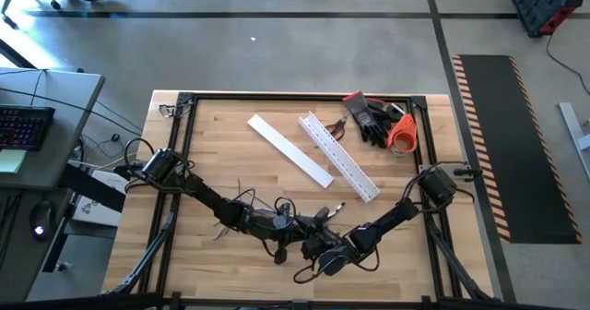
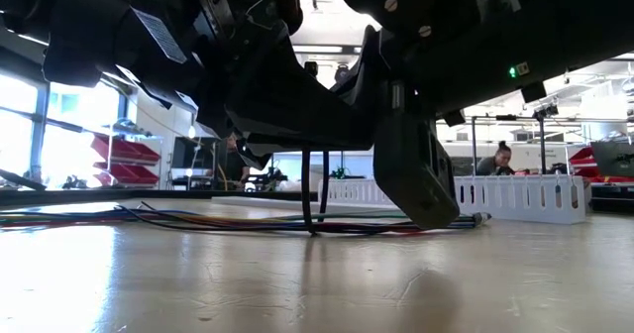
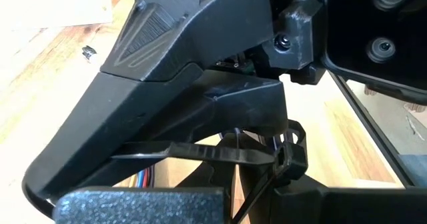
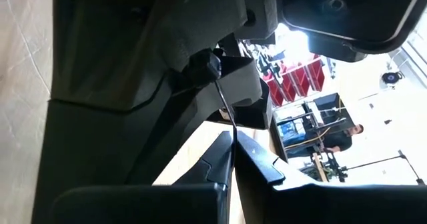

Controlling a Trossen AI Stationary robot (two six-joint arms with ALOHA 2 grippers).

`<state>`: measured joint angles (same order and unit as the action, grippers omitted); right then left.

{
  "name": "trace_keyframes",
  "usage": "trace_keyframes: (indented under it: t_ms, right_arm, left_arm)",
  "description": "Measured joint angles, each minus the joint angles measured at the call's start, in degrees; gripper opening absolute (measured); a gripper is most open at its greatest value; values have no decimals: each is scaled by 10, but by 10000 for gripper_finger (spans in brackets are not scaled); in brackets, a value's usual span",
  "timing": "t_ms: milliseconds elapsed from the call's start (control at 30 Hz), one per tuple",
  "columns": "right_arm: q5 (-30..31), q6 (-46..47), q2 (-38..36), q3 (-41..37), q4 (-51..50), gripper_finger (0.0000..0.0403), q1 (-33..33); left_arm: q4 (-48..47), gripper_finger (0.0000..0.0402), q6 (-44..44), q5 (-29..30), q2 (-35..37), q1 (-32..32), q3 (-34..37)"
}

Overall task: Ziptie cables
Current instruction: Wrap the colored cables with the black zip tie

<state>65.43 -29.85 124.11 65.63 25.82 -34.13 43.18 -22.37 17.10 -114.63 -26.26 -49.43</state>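
- The wooden table [image 1: 230,135] fills the middle of the high view, framed by a dark metal rim.
- The left arm reaches from the table's left edge toward the near centre, and the left gripper [image 1: 309,227] sits low over the wood there.
- The right arm comes in from the right edge, and the right gripper [image 1: 324,253] meets the left one, the two nearly touching just above the tabletop.
- Two long white channels lie in the far half: a flat white strip [image 1: 289,150] on the left and a slotted channel [image 1: 338,157] just beside it on the right, both running diagonally.
- The slotted channel also stands across the background of the low view [image 2: 515,194].
- Black gloves [image 1: 371,118] and an orange roll [image 1: 402,135] rest near the far right corner, touching each other.
- The cables [image 2: 198,219] lie flat on the wood at the near centre, a loose bundle of coloured and dark wires running left to right under both grippers.
- A black zip tie [image 3: 200,152] stretches between the grippers; in the low view it loops down around the cables [image 2: 312,199].
- In the left wrist view the left jaws are closed on the zip tie's strap.
- In the right wrist view a thin dark strand [image 4: 230,121] runs down into the right fingers; whether those jaws are clamped on it, I cannot tell.
- A person [image 2: 495,160] sits in the room far behind the table.
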Motion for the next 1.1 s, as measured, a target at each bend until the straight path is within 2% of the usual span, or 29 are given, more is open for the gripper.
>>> trace_keyframes:
  t_ms: [567, 900, 1100]
  right_arm:
    - [-5, -28, 0, 0, 18, 0, -15]
    - [4, -69, 0, 0, 38, 0, -23]
    - [-6, -72, 0, 0, 53, 0, -33]
  left_arm:
    - [0, 0, -40, -1, 0, 5, 0]
    - [1, 0, -98, -36, 0, 24, 0]
    - [56, 0, -134, -18, 0, 39, 46]
